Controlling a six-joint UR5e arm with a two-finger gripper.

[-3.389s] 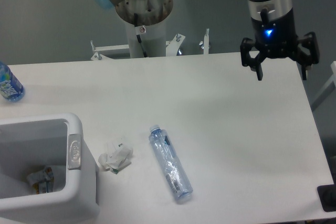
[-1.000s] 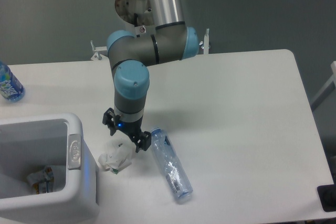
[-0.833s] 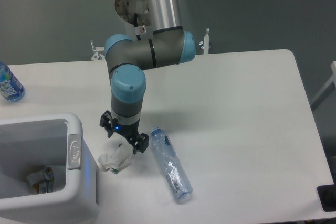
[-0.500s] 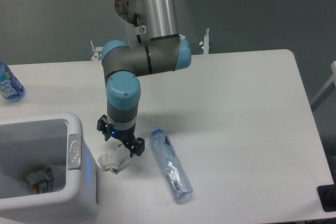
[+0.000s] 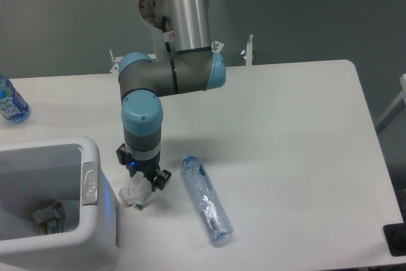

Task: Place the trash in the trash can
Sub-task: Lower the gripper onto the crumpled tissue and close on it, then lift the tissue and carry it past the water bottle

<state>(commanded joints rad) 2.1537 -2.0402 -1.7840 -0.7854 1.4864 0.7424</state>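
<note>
While my gripper [image 5: 143, 179] sits down over the wad [image 5: 133, 195], fingers spread around it, the wad lies between the bin [image 5: 95, 157] and the crushed bottle [image 5: 206, 199].

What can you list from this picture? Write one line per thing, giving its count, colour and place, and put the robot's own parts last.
Paper wad: one, white with small green marks, on the table just right of the trash can, under the end effector.
Crushed bottle: one, clear, capless, lying on the table right of the paper wad.
Trash can: one, white with a grey oval emblem on its rim, at the table's front left corner.
Wrappers: a few crumpled pieces, pale, inside the trash can.
Water bottle: one, blue-labelled, at the table's far left edge.
Table: one, white.
Arm: one, grey and silver with light blue joint caps, reaching down from the back.
End effector: one, black, lowered onto the paper wad.
</note>
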